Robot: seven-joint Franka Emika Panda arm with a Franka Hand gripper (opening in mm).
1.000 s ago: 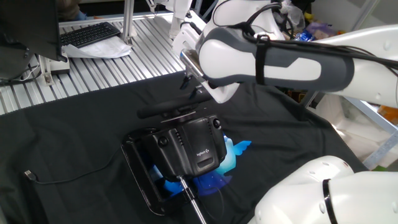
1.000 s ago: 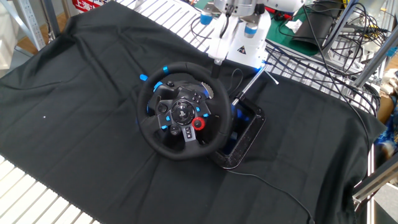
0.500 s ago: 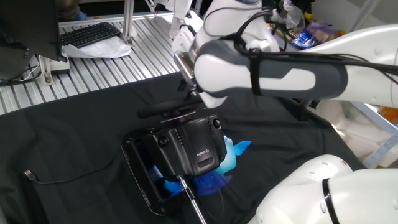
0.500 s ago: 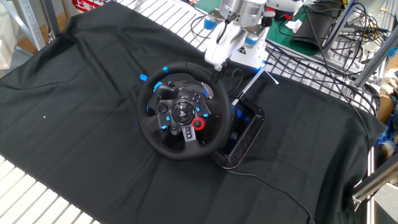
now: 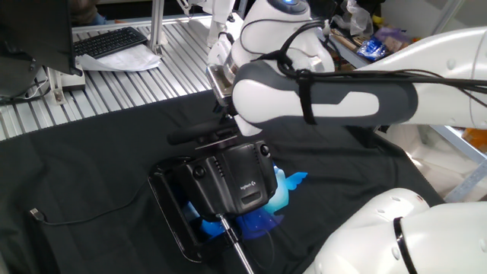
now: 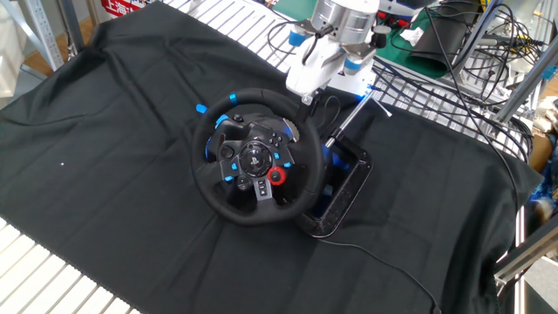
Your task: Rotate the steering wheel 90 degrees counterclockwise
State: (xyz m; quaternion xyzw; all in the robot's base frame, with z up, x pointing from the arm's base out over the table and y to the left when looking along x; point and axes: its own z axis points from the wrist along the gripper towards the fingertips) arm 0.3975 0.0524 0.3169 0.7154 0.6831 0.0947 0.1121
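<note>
Black against the black cloth, the steering wheel (image 6: 255,155) meets the gripper (image 6: 304,97) at its upper right rim, directly below the fingers; whether they are clamped there I cannot tell.

My gripper (image 6: 304,94) sits at the far right part of the steering wheel (image 6: 255,157), seemingly touching its rim, though my own arm hides the contact in one fixed view. The wheel stands on the cloth (image 6: 113,148) near the middle of the table. Its housing (image 5: 236,181) lies directly behind it, and a flat frame (image 6: 346,187) lies on the cloth to the housing's right. A cable (image 5: 84,215) trails away from the frame across the cloth. A keyboard (image 5: 110,42) rests far off, beyond the cloth's edge.
</note>
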